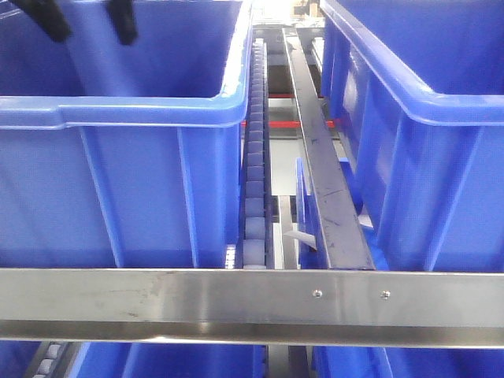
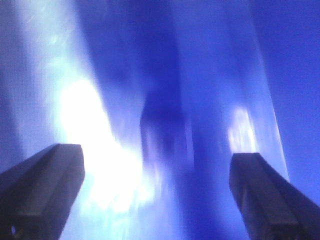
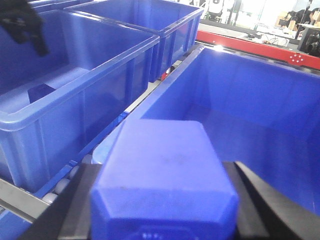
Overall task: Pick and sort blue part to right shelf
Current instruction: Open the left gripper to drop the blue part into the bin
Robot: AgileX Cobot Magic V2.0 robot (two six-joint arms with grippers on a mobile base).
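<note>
Front camera first: you're basically nose-up against the right shelf [image 1: 252, 303], with its brushed-steel front rail running across the bottom, a pale roller track [image 1: 255, 157] going back up the middle and a dark metal divider bar [image 1: 327, 181] just to the right of it. There's a big blue bin [image 1: 118, 118] on the left and another blue bin [image 1: 417, 142] on the right, and up in the top left corner you can see the two dark fingers of the left gripper [image 1: 87, 20] poking down over the left bin, spread apart with nothing between them. Left wrist cam is pretty blurry, honestly: the left gripper [image 2: 160, 195] has its two black fingers [image 2: 42, 185] set wide at the bottom corners, nothing held, and past them it's all blue plastic with a bright glare patch ahead of the left finger and a darker blob [image 2: 165, 130] straight ahead between them that I can't make out. Right wrist cam is where the action is: an orange part [image 3: 162, 180], a chunky block with bevelled corners, sits pinched in the right gripper [image 3: 162, 200], black fingers [image 3: 75, 205] pressed against both its sides. Just beyond the fingers is the open right-hand bin [image 3: 250, 100], and the part hangs at its near rim. Off to the left of the fingers are two more blue bins [image 3: 65, 85], with the left gripper's fingers showing in the top left corner.
</note>
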